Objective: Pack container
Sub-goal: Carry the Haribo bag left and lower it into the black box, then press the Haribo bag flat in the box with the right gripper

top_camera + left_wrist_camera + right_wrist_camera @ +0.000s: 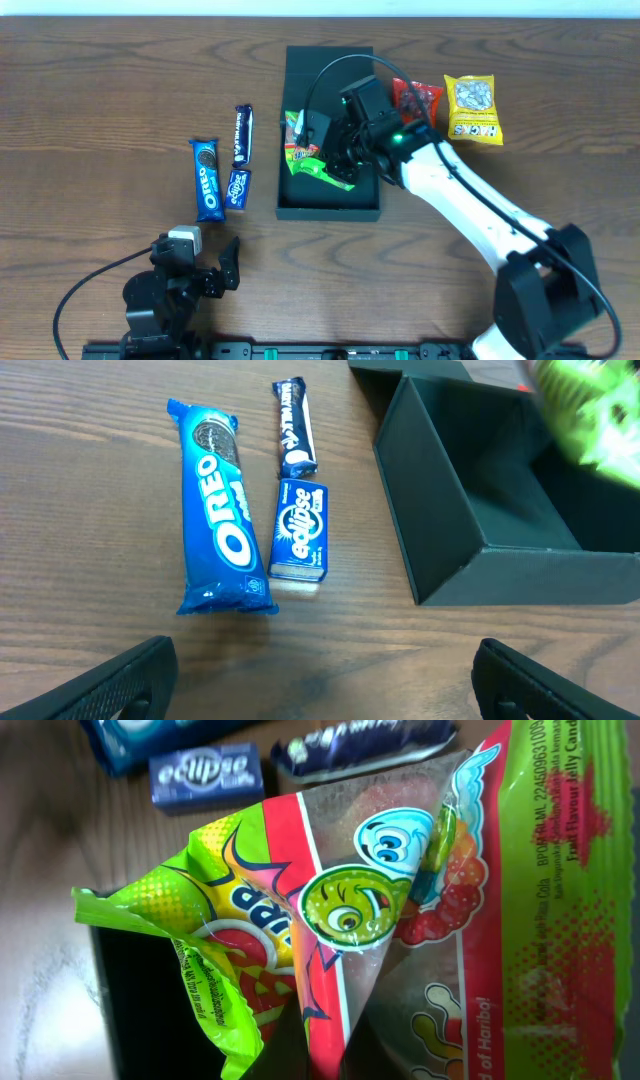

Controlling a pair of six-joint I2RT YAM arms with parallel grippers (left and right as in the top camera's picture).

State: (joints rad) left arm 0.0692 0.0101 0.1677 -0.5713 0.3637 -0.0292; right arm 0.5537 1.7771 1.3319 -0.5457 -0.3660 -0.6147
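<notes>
The container [330,212] is a dark teal-green shallow box, open, in the middle of the table. My right gripper [335,160] is over its inside, shut on a green and red Haribo jelly bag [305,155]. In the right wrist view the bag [400,900] fills the frame, pinched at the bottom by the dark fingers [330,1055], with the box's dark inside [140,1000] below. My left gripper [197,255] is open and empty near the front left edge. In the left wrist view its fingers [325,690] frame bare wood, with the container [440,510] ahead on the right.
Left of the box lie an Oreo pack [206,180], a blue Eclipse box [238,188] and a dark blue bar [242,135]. A red packet [420,100] and a yellow packet [472,108] lie to its right, by the right arm.
</notes>
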